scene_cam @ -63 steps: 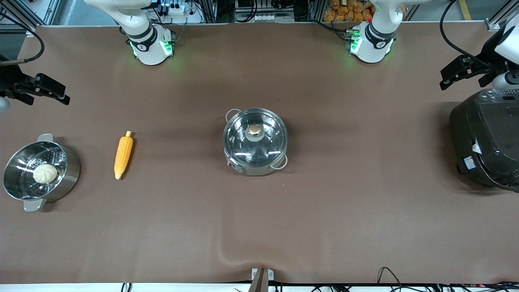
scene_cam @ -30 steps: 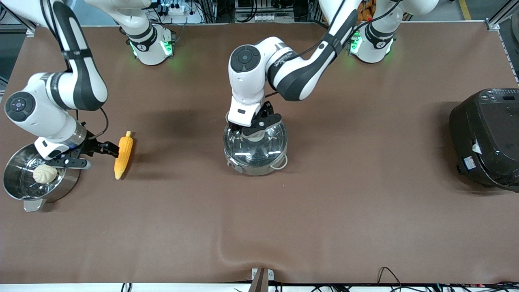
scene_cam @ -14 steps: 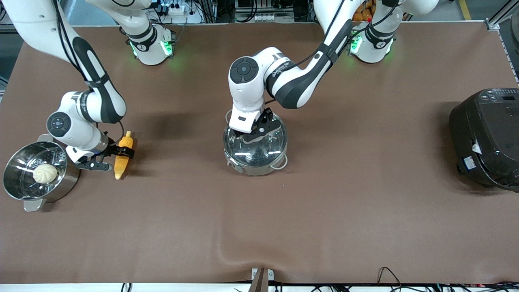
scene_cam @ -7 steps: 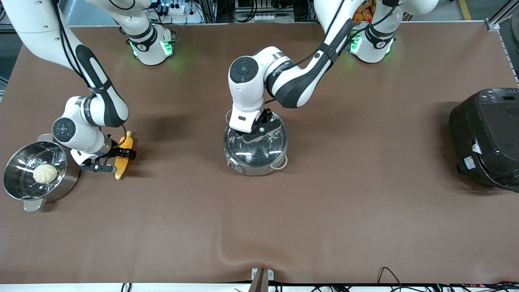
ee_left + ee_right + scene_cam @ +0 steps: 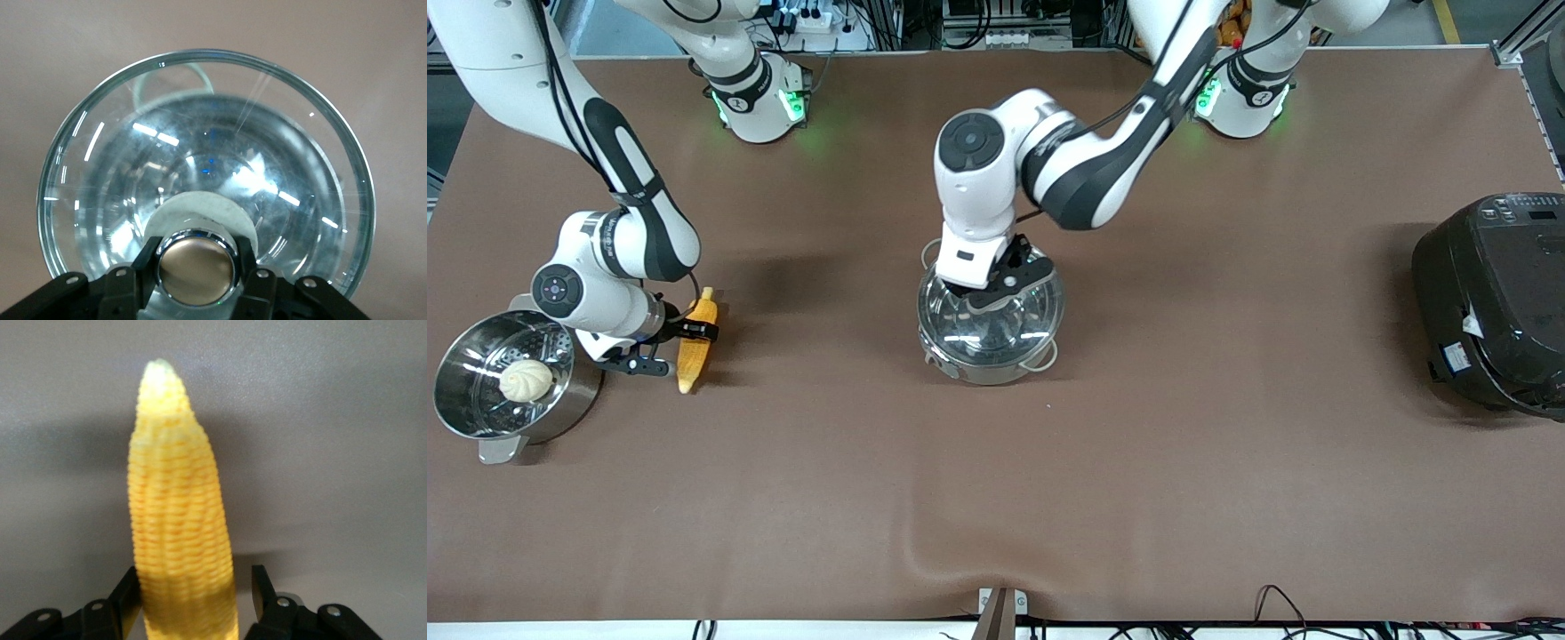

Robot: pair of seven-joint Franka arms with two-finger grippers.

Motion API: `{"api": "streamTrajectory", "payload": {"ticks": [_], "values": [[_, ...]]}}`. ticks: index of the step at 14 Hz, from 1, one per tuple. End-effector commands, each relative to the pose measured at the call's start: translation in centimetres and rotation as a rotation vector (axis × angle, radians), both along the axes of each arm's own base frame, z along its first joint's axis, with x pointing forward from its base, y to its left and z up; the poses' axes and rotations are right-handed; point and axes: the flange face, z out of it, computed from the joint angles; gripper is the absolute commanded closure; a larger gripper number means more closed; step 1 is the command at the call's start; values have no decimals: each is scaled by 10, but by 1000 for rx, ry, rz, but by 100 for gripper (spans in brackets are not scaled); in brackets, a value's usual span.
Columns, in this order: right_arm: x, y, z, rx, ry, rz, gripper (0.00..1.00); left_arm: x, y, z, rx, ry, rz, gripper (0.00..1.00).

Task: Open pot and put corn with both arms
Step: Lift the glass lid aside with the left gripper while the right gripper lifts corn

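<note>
Left gripper (image 5: pixel 197 267) is clamping the knob (image 5: pixel 197 268) of the glass lid (image 5: pixel 207 167), which looks raised a little off the pot (image 5: pixel 987 342) at mid-table, though that's hard to judge. Right gripper (image 5: pixel 197 590) is straddling the corn (image 5: pixel 696 340), one finger (image 5: pixel 262 587) apparently not quite touching; the cob is lying beside the steamer pot (image 5: pixel 511 378) holding a white bun (image 5: pixel 526 380).

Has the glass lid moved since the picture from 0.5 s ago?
Yes. The glass lid, gripped at its knob by the left hand, now sits shifted toward the left arm's end relative to the pot, seemingly lifted.
</note>
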Motion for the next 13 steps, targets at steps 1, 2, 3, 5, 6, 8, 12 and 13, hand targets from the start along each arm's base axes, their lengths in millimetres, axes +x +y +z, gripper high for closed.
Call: {"api": "streamTrajectory", "payload": {"ticks": [1, 2, 3, 5, 6, 8, 12, 13], "values": [[0, 0, 7, 4, 5, -2, 40, 18, 62, 78, 7, -4, -38, 100], [0, 0, 7, 4, 5, -2, 45, 28, 87, 93, 7, 15, -68, 100], [0, 1, 6, 5, 5, 1, 51, 35, 111, 102, 11, 40, -106, 100], [1, 4, 7, 6, 5, 7, 67, 52, 164, 112, 28, 67, -193, 100], [5, 16, 16, 7, -5, 22, 75, 60, 190, 112, 32, 78, -230, 100], [17, 29, 48, 4, 17, 52, 77, 71, 233, 100, 42, 115, -285, 100], [64, 116, 138, 11, 84, 133, 77, 91, 284, 72, 46, 145, -305, 100], [71, 142, 157, 54, 83, 90, 77, 97, 302, 67, 40, 148, -326, 100]]}}
